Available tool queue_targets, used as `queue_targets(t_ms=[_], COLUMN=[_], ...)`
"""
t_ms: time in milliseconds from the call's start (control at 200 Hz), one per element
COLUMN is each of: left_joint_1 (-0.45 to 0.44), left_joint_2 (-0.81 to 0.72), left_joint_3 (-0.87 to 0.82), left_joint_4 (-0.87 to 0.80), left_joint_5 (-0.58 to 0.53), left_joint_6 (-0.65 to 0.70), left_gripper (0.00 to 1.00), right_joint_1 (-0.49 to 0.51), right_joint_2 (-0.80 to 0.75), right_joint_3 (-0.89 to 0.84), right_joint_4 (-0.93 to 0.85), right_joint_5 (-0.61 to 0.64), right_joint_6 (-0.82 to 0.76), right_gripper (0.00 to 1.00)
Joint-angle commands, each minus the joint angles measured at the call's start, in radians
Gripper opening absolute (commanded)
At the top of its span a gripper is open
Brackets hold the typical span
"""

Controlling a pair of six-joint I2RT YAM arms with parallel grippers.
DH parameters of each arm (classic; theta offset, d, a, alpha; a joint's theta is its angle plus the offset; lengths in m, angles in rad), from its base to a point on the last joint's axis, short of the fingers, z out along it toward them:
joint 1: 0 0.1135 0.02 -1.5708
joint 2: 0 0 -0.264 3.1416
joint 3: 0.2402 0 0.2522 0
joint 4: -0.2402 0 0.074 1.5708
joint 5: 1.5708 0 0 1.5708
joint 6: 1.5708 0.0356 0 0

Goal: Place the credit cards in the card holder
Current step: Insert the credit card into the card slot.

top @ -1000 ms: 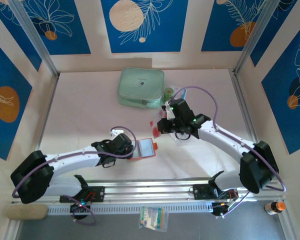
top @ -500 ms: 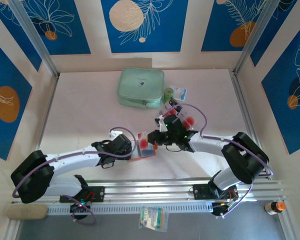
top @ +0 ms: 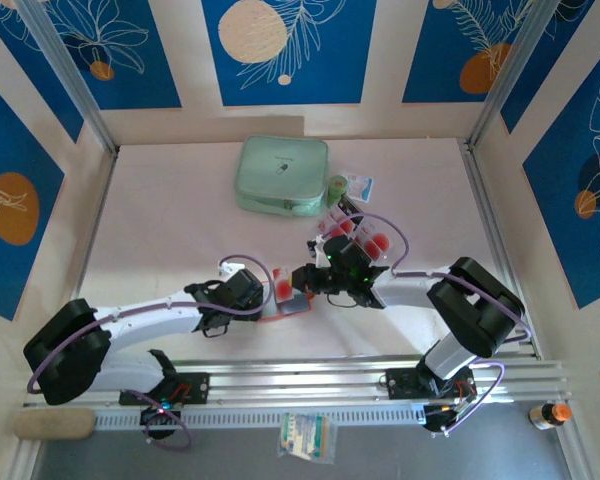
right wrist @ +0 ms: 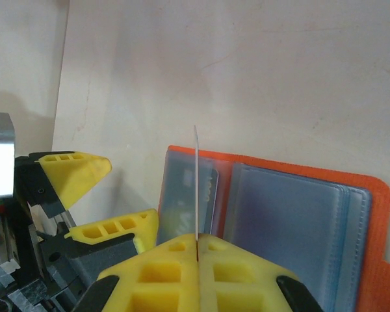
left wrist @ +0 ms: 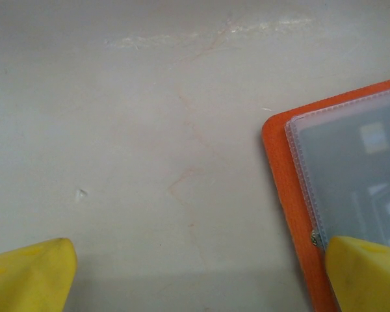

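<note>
While right gripper (right wrist: 196, 246) is clamped on one credit card (right wrist: 196, 175) (edge-on, upright) over open card holder (right wrist: 292, 221), insertion not yet done. Holder mid-table between arms. Idle left gripper (left wrist: 198, 273) has jaws wide apart, one finger at holder's orange edge. One pocket looks already filled (judgement only). Count: holder 1, gripped card 1, loose cards (top: 358, 236) several, number unclear, mint-green zip case (top: 283, 175) 1.
</note>
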Motion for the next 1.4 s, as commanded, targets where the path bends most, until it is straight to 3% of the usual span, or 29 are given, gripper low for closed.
queue_targets(t_ms=[0,1395], left_joint_1=[0.009,0.009], left_joint_2=[0.005,-0.011], left_joint_3=[-0.009,-0.018], left_joint_4=[-0.038,-0.034], left_joint_5=[-0.023,-0.016], left_joint_6=[-0.010,-0.015], left_gripper=[0.98,0.98], right_joint_1=[0.007,0.004], right_joint_2=[0.025,0.038], right_joint_3=[-0.012,-0.029], right_joint_4=[0.038,0.103], right_joint_5=[0.014,0.001], right_joint_6=[0.009,0.063], right_gripper=[0.00,0.00])
